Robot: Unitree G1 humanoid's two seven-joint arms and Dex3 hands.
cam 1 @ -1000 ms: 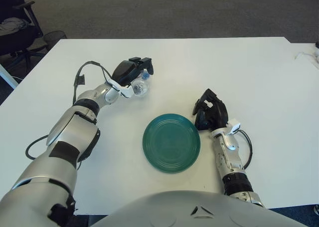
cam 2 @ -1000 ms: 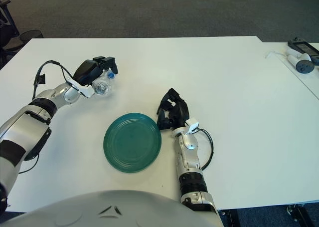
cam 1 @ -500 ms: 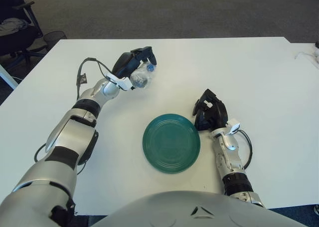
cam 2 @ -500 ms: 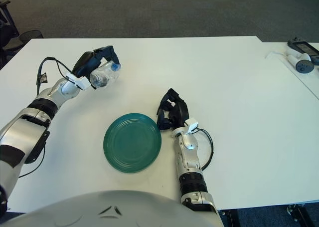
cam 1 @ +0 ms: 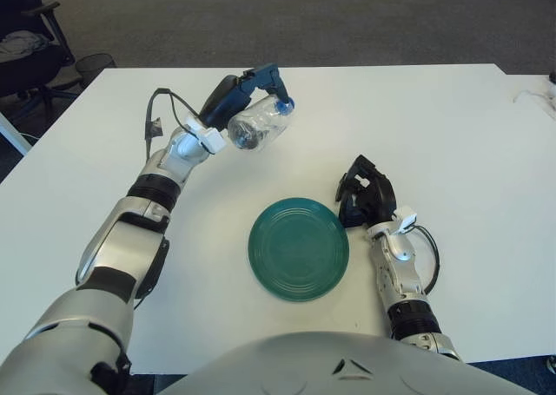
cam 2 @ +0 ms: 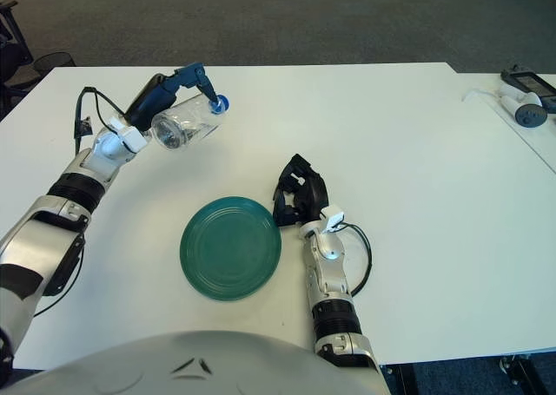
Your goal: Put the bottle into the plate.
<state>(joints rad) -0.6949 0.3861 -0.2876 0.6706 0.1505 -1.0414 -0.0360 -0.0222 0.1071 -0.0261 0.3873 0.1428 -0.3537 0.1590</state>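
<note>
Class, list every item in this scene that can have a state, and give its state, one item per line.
bottle: clear, blue cap on, held tilted in the air above the table, not in the plate.
plate: green, flat on the table, nothing in it.
left hand: closed on the bottle.
right hand: curled, resting beside the plate, holding nothing.

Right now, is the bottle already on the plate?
No: the left hand holds the bottle tilted in the air, behind and to the left of the green plate, which holds nothing.

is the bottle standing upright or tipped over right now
Tipped: the bottle lies roughly sideways in the left hand, lifted off the table, blue cap toward the right, base facing the camera.
</note>
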